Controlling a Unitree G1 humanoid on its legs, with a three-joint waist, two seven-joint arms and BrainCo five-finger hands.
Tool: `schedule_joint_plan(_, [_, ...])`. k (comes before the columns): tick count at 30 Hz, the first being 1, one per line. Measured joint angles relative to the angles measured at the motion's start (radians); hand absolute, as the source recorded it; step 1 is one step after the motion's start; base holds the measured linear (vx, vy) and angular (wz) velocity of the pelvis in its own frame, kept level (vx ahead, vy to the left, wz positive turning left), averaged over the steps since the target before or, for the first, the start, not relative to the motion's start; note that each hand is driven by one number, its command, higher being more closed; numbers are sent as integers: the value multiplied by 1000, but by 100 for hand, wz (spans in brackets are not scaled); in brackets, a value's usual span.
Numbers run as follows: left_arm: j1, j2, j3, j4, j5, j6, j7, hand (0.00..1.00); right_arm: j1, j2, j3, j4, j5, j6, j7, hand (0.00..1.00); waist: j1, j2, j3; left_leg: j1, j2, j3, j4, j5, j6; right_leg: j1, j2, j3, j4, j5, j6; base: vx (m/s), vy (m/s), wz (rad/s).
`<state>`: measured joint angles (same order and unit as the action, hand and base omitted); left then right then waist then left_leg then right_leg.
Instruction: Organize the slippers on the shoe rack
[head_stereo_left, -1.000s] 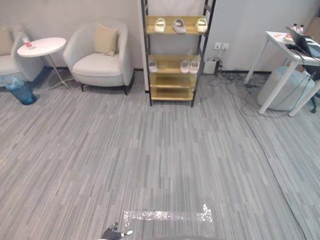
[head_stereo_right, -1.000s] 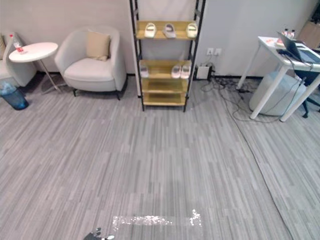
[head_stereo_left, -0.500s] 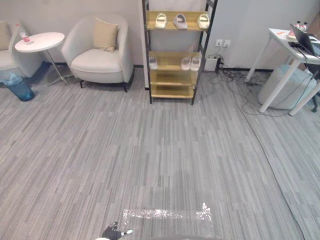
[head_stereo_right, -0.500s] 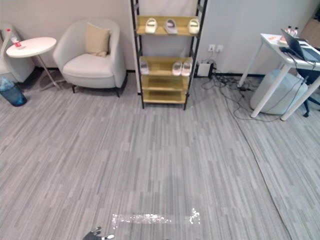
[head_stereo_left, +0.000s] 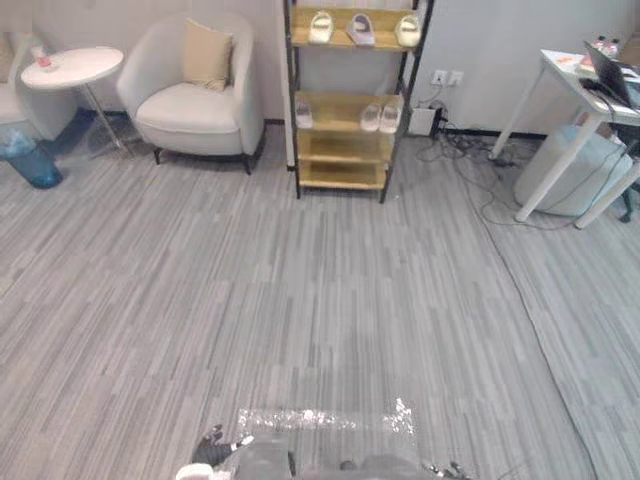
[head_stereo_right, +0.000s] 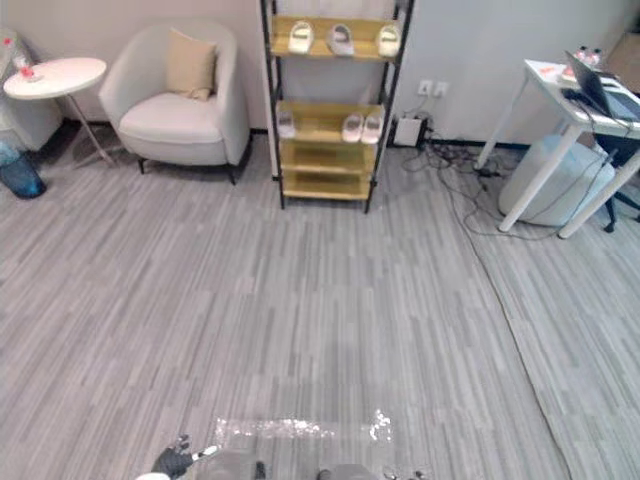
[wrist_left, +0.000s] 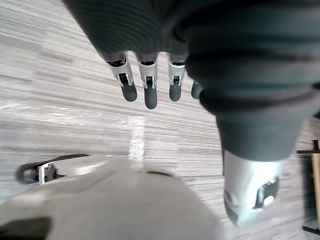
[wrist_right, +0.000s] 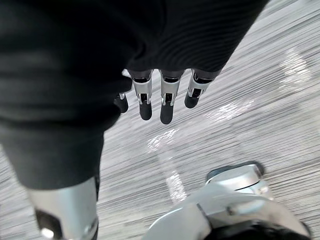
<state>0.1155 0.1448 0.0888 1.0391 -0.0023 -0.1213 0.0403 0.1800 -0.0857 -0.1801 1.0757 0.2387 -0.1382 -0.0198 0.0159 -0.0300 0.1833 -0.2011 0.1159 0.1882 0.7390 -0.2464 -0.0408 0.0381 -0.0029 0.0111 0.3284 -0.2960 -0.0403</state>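
Observation:
The shoe rack (head_stereo_left: 347, 140), black frame with wooden shelves, stands against the far wall across the carpet. Its top shelf carries three pale slippers (head_stereo_left: 360, 29). On the middle shelf lies a single slipper (head_stereo_left: 304, 115) at the left and a pair (head_stereo_left: 380, 117) at the right. The lower shelves are bare. My left hand (wrist_left: 148, 87) hangs over the carpet with straight fingers and holds nothing; it also shows at the bottom edge of the left eye view (head_stereo_left: 214, 448). My right hand (wrist_right: 167, 102) hangs the same way, fingers relaxed and empty.
A cream armchair (head_stereo_left: 195, 95) with a cushion stands left of the rack, then a round white side table (head_stereo_left: 70, 65) and a blue bin (head_stereo_left: 30, 165). A white desk (head_stereo_left: 590, 90) and floor cables (head_stereo_left: 480, 180) are at the right. A shiny tape patch (head_stereo_left: 320, 420) marks the carpet nearby.
The whole picture has shifted, so the camera moved: the rack sits higher in view. Nothing in the room moved, and both hands stay empty.

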Motion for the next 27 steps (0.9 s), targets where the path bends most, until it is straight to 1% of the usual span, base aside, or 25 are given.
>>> schedule_joint_plan(2, [4,-1,0,-10,0,0,3,0,-1,0,1,-7,0,0,-1,0,4,1,-1,-7,0,18,-115,0,-2,-2,-13,29,-1,-8,6,232,194,-54])
schedule_joint_plan(3, [4,-6,0,-10,0,0,7,0,-1,-6,9,-10,0,0,-2,0,6,8,-5,-8,-5,20,-242,16,-14,-2,-21,56,-1,-24,26,283,244,-50])
schedule_joint_plan(4, [4,-9,0,-10,0,1,9,0,0,-11,16,-11,0,0,-3,0,7,14,-8,-7,-7,15,-293,22,-19,-3,-22,63,-1,-31,34,316,278,-49])
schedule_joint_plan(5, [6,-16,-1,-7,0,1,17,0,0,-25,37,-10,-1,2,-3,0,13,27,-20,-5,-11,1,-349,80,-28,-5,-22,82,2,-51,55,374,323,-41])
schedule_joint_plan(6, [20,-4,-1,-7,1,0,18,0,3,-14,52,-5,-1,4,-6,0,23,12,-60,-8,-51,19,-355,60,4,-6,-52,114,6,-72,73,399,317,-35])
schedule_joint_plan(7, [26,1,0,-7,1,0,18,0,8,-10,61,-5,-5,3,-7,0,23,2,-75,-6,-69,32,-363,48,9,-12,-72,120,20,-81,88,426,289,-29])
schedule_joint_plan(8, [27,7,5,-9,0,0,19,0,17,-1,67,-9,-4,4,-5,0,27,-21,-100,7,-99,60,-381,31,18,-46,-99,146,87,-98,111,448,245,-25])
schedule_joint_plan(9, [25,7,11,-8,1,1,24,0,18,2,68,-31,-5,4,-3,0,36,-40,-111,53,-135,78,-398,18,43,-95,-120,174,243,-93,158,440,239,-24])
schedule_joint_plan(10, [25,7,10,-8,1,1,24,0,19,3,68,-41,-6,4,-3,0,36,-40,-110,72,-142,85,-401,14,50,-115,-122,181,319,-81,190,438,213,-16])
schedule_joint_plan(11, [23,7,3,-8,0,2,26,0,20,0,66,-44,-7,2,0,0,30,-34,-101,135,-152,91,-413,-7,65,-174,-121,185,509,-28,268,403,174,-6])
schedule_joint_plan(12, [19,7,-8,-8,0,3,26,0,16,-4,66,-45,-7,1,0,0,30,-26,-95,176,-152,89,-423,-20,67,-201,-119,170,617,-11,277,476,166,-8])
schedule_joint_plan(13, [8,4,-23,-9,-2,3,26,0,15,-10,66,-57,-14,0,-1,0,28,-14,-87,251,-151,86,-455,-22,69,-250,-126,110,735,-8,251,387,102,-4])
schedule_joint_plan(14, [0,2,-28,-8,-2,3,27,0,16,-12,65,-68,-25,0,-1,0,27,-10,-86,282,-147,82,-478,-22,69,-269,-128,75,756,-10,228,386,54,2])
schedule_joint_plan(15, [-21,-2,-40,-8,-8,3,28,0,13,-14,66,-82,-43,-5,0,0,23,-4,-81,343,-137,73,-527,-22,69,-303,-137,3,753,-30,189,455,-8,10])
schedule_joint_plan(16, [-43,-20,-54,-7,-21,2,29,0,6,-17,65,-80,-43,-8,-1,0,16,1,-77,391,-120,73,-572,-21,68,-338,-139,-66,688,-53,147,377,-20,12])
schedule_joint_plan(17, [-50,-30,-59,-6,-22,2,29,0,3,-17,65,-80,-43,-10,-1,0,12,3,-76,402,-114,72,-580,-21,68,-350,-139,-87,654,-59,135,366,-62,13])
schedule_joint_plan(18, [-63,-52,-71,-4,-22,2,31,0,-11,-19,65,-79,-43,-10,-1,0,0,7,-73,419,-98,71,-589,-21,68,-369,-138,-128,568,-59,126,290,-89,15])
schedule_joint_plan(19, [-76,-77,-84,2,-23,0,30,0,-20,-24,65,-79,-43,-11,0,0,-15,10,-71,432,-84,65,-593,-21,68,-391,-132,-157,460,-39,99,534,-201,22])
schedule_joint_plan(20, [-100,-98,-97,25,-23,0,29,0,-31,-30,64,-76,-43,-10,-1,0,-26,17,-62,451,-65,50,-602,-21,68,-417,-114,-157,331,11,78,475,-215,23])
schedule_joint_plan(22, [-116,-112,-126,41,-23,0,25,0,-34,-25,66,-71,-43,-11,-1,0,-35,6,-56,465,-68,23,-602,-21,68,-416,-94,-122,150,138,70,400,-217,20])
schedule_joint_plan(23, [-118,-119,-126,51,-23,-2,24,0,-27,-13,63,-51,-41,-11,0,0,-37,-15,-53,488,-79,-13,-596,-28,56,-411,-98,-93,94,279,46,462,-252,12])
schedule_joint_plan(24, [-133,-151,-114,73,-23,-1,21,0,-55,-39,57,-24,-42,-7,-1,0,-37,39,-35,512,-34,-43,-580,-25,20,-397,-69,-121,148,232,26,445,-256,5])
schedule_joint_plan(25, [-137,-160,-104,71,-23,-2,21,0,-61,-43,57,-24,-43,-8,-1,0,-38,45,-32,513,-26,-48,-563,-3,-15,-390,-64,-121,155,201,23,516,-320,-5])
schedule_joint_plan(26, [-143,-175,-76,70,-23,-2,21,0,-63,-53,57,-30,-43,-9,0,0,-42,62,-30,465,-6,-68,-448,30,-67,-371,-47,-131,158,161,3,513,-359,3])
schedule_joint_plan(27, [-142,-179,-49,64,-23,-1,21,0,-61,-52,59,-35,-40,-8,-1,0,-44,64,-25,384,20,-99,-240,80,-95,-324,-31,-139,140,130,-4,433,-302,7])
